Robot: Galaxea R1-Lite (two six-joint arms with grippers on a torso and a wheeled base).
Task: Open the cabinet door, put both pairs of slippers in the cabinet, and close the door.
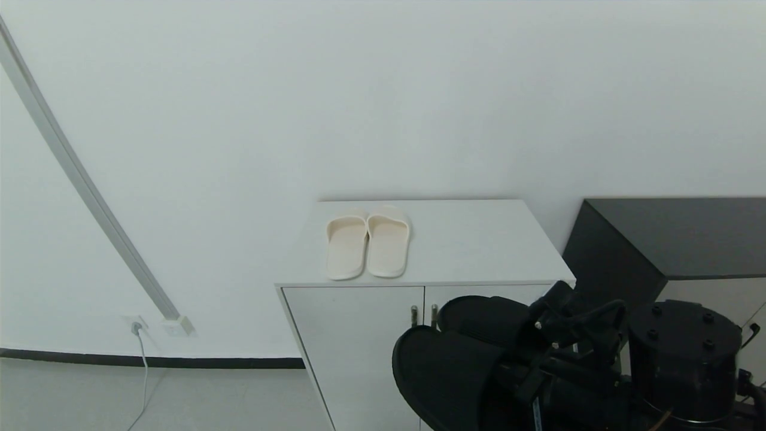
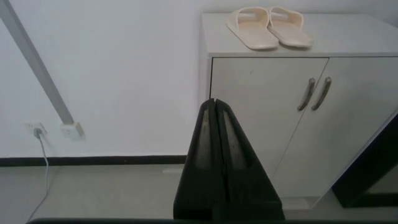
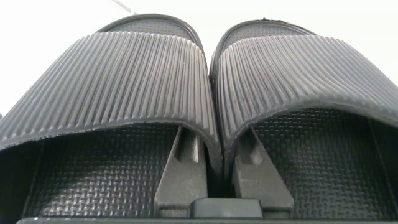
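My right pincer (image 3: 217, 146) is clamped on the black slippers (image 3: 143, 68), one finger tucked inside each so the inner walls get squeezed together. The pair hangs low in front of the white cabinet (image 1: 479, 239), near the handles (image 1: 423, 314). My left pincer (image 2: 214, 112) has its fingers pressed together. Both doors (image 1: 359, 341) are closed. The cream slippers (image 1: 368, 245) sit side by side on the cabinet top, toward its left.
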